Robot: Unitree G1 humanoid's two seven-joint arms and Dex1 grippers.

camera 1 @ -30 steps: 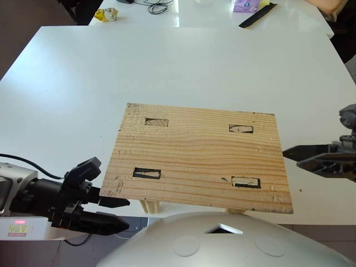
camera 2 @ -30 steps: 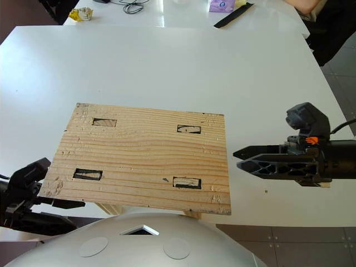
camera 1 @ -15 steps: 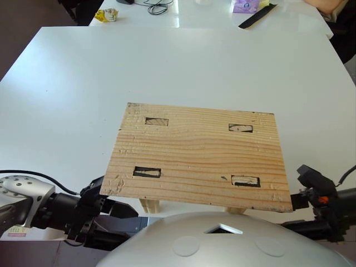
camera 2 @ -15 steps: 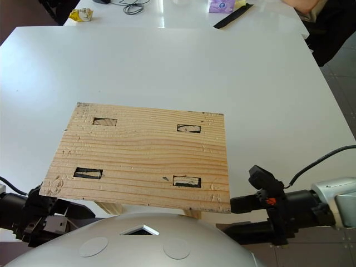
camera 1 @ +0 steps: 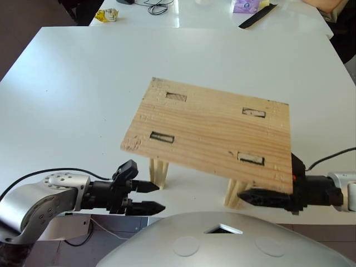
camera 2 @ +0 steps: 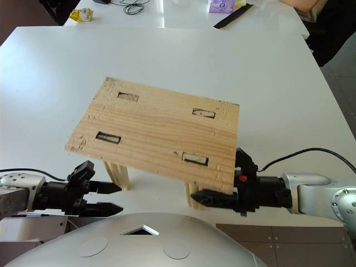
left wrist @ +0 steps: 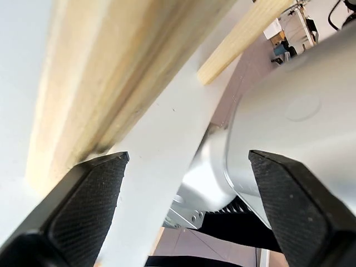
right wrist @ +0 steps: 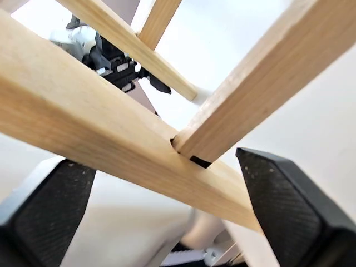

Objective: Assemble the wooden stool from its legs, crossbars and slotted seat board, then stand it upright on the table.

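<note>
The wooden stool stands on the white table [camera 1: 72, 83], its slotted seat board [camera 1: 214, 133] on top and tilted. Two front legs show under the near edge, the left one [camera 1: 159, 172] and the right one [camera 1: 233, 193]. My left gripper [camera 1: 160, 198] is open, low at the table's near edge, just short of the left front leg [left wrist: 105, 83]. My right gripper [camera 2: 196, 197] is open, with its tips at the right front leg. Its pads [right wrist: 50, 217] stand wide on either side of a leg and crossbar joint [right wrist: 183, 144].
A second table behind holds a yellow packet [camera 1: 105, 14], cables [camera 1: 158, 6], a purple box [camera 1: 245, 5] and a black strip [camera 1: 256, 15]. Open white tabletop lies left of and behind the stool. The near table edge runs just under both grippers.
The stool has shifted away from the near edge, turned and tilted. Both grippers dropped from beside the board and came in under its near edge to the front legs.
</note>
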